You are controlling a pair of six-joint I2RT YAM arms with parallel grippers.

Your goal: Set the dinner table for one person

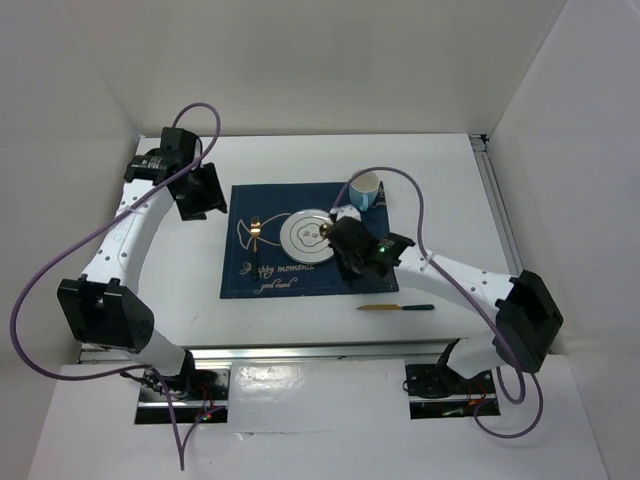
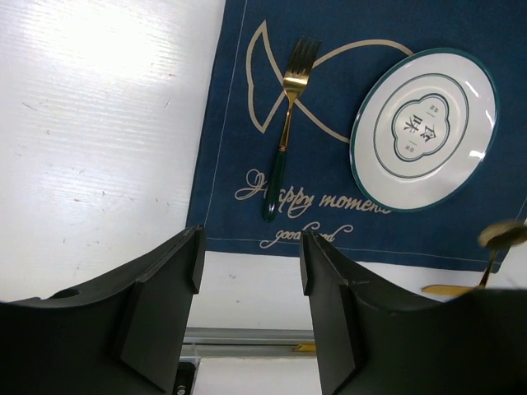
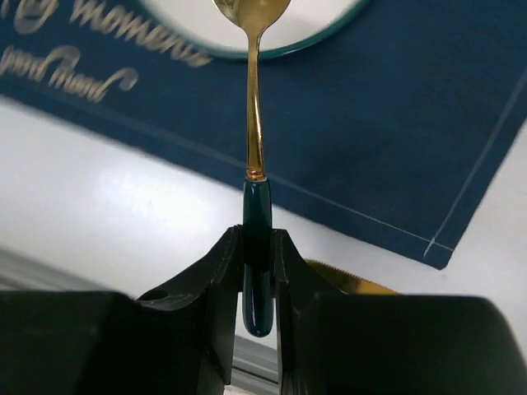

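Observation:
The white dinner table carries a dark blue placemat. On the mat lie a white plate with a teal rim and a gold fork with a green handle. My right gripper is shut on the green handle of a gold spoon. It holds the spoon above the mat's near right part, with the bowl toward the plate. My left gripper is open and empty, off the mat's left side. The left wrist view shows the fork and the plate.
A light blue cup stands at the mat's far right corner. A gold knife with a green handle lies on the table just off the mat's near right corner. A silver rail runs along the near edge. White walls enclose the table.

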